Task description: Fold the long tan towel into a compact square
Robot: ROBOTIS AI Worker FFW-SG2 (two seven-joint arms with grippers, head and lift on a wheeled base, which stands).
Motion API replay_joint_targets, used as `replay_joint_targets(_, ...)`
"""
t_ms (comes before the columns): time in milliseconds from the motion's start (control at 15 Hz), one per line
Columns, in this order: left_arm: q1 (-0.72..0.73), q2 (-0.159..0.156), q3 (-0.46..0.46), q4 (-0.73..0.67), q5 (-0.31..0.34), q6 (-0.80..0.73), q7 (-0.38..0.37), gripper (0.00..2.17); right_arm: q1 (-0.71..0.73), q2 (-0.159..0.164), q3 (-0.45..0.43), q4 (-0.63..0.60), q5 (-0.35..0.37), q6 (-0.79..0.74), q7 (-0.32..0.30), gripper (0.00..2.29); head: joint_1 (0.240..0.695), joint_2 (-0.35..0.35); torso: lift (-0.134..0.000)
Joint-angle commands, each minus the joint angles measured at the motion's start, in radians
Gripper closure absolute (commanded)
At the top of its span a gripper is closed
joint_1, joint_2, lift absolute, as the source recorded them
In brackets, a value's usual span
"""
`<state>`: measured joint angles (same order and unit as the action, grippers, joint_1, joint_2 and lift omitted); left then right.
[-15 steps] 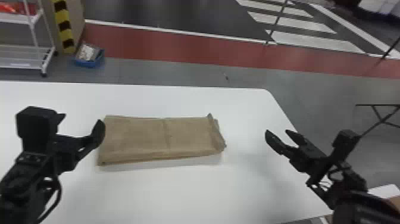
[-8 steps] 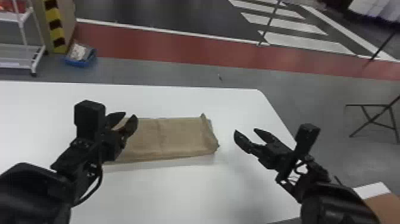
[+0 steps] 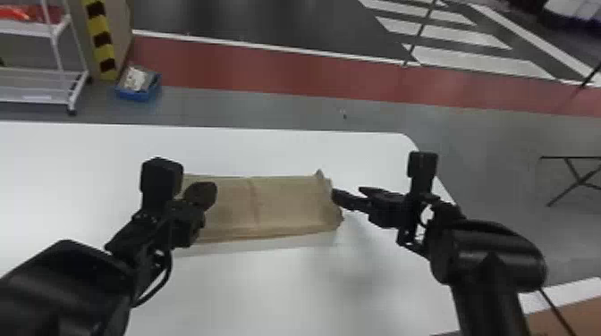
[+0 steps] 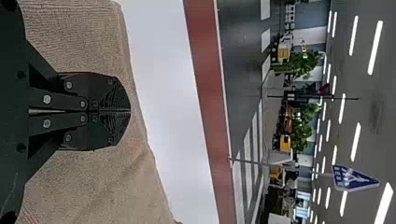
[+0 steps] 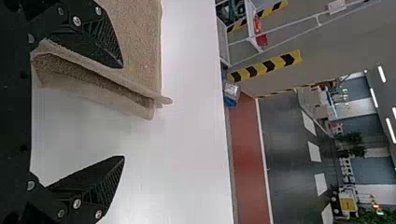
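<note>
In the head view, my spread black right gripper (image 3: 348, 193) has neared the right end of the folded tan cloth towel (image 3: 288, 203) on the white table (image 3: 286, 290); my black left gripper (image 4: 130, 111), pressed together, has moved over it, so another fold seems next.

white table (image 3: 290, 152), red floor strip (image 3: 268, 76)

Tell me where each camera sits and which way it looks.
Head view: on the robot's head, facing forward and down at the tan towel; both arms show.
Left wrist view: on the left wrist, looking over the towel past the shut left gripper.
Right wrist view: on the right wrist, looking past the open right gripper at the towel's end.
Both wrist views share the red floor strip.
</note>
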<state>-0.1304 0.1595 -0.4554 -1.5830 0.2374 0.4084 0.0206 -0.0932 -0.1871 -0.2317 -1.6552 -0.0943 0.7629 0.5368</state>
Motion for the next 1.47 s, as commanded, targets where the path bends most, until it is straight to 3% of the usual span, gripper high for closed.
replay_joint_targets(0, 0.003, 0.003, 0.0, 0.009, -0.004, 0.005, -0.01, 2.06, -0.036, 0.008, 0.037, 0.04, 0.018, 0.016, -0.023, 0.22, 0.695, -0.27, -0.124)
replay_joint_targets(133, 0.003, 0.002, 0.0, 0.015, -0.006, 0.008, -0.014, 2.06, -0.071, 0.021, 0.063, 0.086, 0.025, 0.016, -0.049, 0.22, 0.695, -0.258, -0.124)
replay_joint_targets(533, 0.002, 0.003, 0.006, 0.018, -0.021, 0.03, -0.022, 2.06, -0.155, 0.034, 0.075, 0.218, 0.025, 0.028, -0.035, 0.41, 0.695, -0.233, -0.124)
replay_joint_targets(1000, -0.028, -0.006, -0.002, 0.078, -0.029, 0.03, -0.028, 2.07, -0.181, 0.031, 0.072, 0.224, 0.01, 0.111, 0.058, 0.76, 0.695, -0.206, -0.124)
replay_joint_targets(1133, -0.034, -0.006, -0.005, 0.086, -0.029, 0.033, -0.027, 2.07, -0.184, 0.029, 0.071, 0.222, -0.016, 0.126, 0.091, 0.77, 0.695, -0.202, -0.124)
replay_joint_targets(1200, -0.037, -0.006, -0.008, 0.097, -0.029, 0.033, -0.027, 2.07, -0.181, 0.029, 0.066, 0.218, -0.042, 0.126, 0.104, 0.94, 0.695, -0.2, -0.124)
replay_joint_targets(1400, -0.043, -0.008, -0.012, 0.098, -0.029, 0.045, -0.027, 2.07, -0.165, 0.026, 0.061, 0.163, -0.104, 0.135, 0.112, 1.17, 0.695, -0.186, -0.124)
